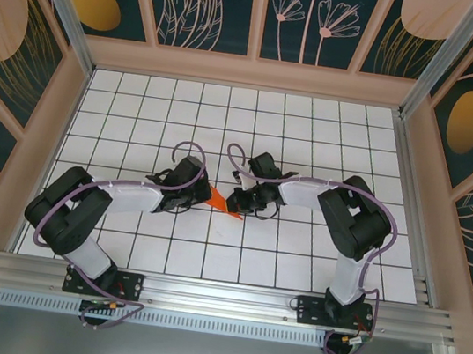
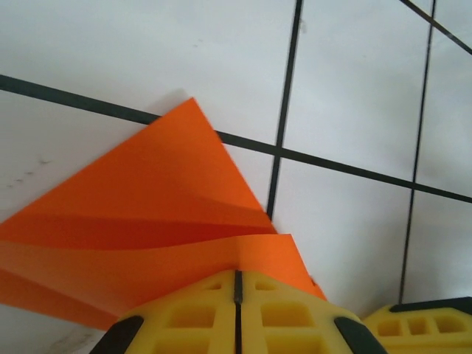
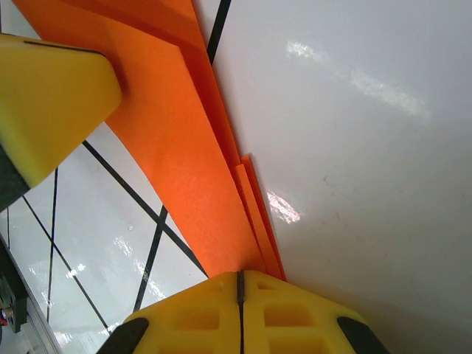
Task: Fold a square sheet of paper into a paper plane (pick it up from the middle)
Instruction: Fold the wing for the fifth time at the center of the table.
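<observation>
The paper plane is bright orange paper folded into a narrow pointed shape, held between both grippers at the table's middle. My left gripper is shut on its left end. In the left wrist view the yellow pads meet tightly over the layered orange paper, whose triangular flap rests on the white tiles. My right gripper is shut on the other end. The right wrist view has its pads clamped on the stacked folded edges of the paper, with a left-gripper finger pressing the same strip further along.
The white gridded table is walled by wooden-framed patterned panels. An aluminium rail runs along the near edge by the arm bases. A yellow finger of the right gripper sits close beside the left one.
</observation>
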